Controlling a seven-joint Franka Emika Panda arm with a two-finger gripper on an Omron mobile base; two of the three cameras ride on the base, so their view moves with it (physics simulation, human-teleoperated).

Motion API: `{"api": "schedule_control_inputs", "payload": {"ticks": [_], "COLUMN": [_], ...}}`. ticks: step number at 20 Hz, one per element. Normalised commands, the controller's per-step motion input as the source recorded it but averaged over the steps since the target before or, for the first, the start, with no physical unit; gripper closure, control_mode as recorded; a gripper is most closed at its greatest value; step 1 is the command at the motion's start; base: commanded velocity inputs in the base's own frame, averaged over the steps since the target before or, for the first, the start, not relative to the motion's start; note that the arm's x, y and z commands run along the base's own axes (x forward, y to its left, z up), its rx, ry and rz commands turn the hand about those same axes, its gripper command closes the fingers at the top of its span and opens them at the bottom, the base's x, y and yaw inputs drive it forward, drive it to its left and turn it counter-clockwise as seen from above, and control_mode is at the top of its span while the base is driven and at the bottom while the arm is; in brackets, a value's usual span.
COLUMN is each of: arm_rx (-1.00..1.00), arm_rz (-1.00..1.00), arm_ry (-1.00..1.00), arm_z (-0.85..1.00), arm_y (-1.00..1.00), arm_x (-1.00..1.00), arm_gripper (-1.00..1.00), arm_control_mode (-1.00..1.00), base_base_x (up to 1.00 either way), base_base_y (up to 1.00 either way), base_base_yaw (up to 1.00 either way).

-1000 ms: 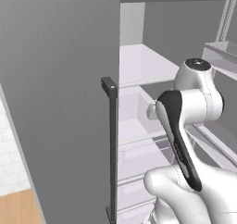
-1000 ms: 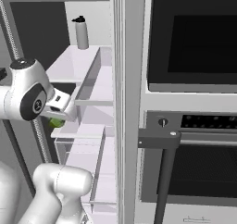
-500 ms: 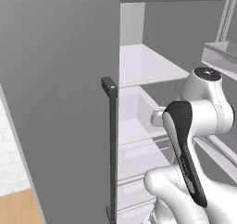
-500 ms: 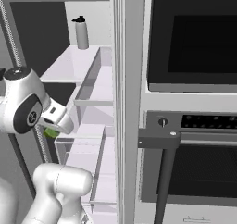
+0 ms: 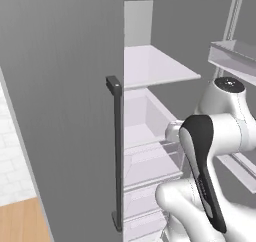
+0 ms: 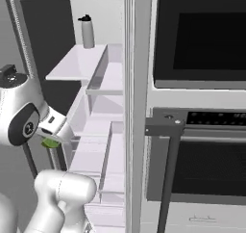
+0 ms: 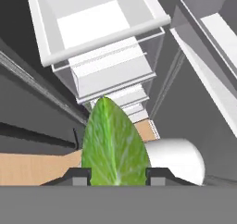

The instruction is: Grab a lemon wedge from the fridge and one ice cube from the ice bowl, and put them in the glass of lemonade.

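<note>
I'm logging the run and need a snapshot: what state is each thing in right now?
fridge: door open, white shelves and drawers showing.
lemon wedge: clamped between the fingertips, off the shelf.
gripper: shut on the lemon wedge.
bottle: upright at the back of the top shelf, cap on.
oven: door closed.

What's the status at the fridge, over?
Gripper shut on lemon wedge. Fridge doors open, arm beside the drawers. Nothing blocking.
</note>
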Motion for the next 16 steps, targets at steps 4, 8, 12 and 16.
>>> {"api": "schedule_control_inputs", "payload": {"ticks": [4,8,12,16], "arm_rx": [0.0,0.0,0.0,0.0], "arm_rz": [0.0,0.0,0.0,0.0], "arm_ry": [0.0,0.0,0.0,0.0], "arm_z": [0.0,0.0,0.0,0.0], "arm_y": [0.0,0.0,0.0,0.0], "arm_x": [0.0,0.0,0.0,0.0], "arm_gripper": [1.0,1.0,1.0,1.0], "arm_control_mode": [1.0,1.0,1.0,1.0], "base_base_x": [-1.0,-1.0,-0.57,0.0], "base_base_y": [0.42,0.22,0.0,0.0], "base_base_yaw": [-0.03,-0.26,-0.72,-1.0]}}
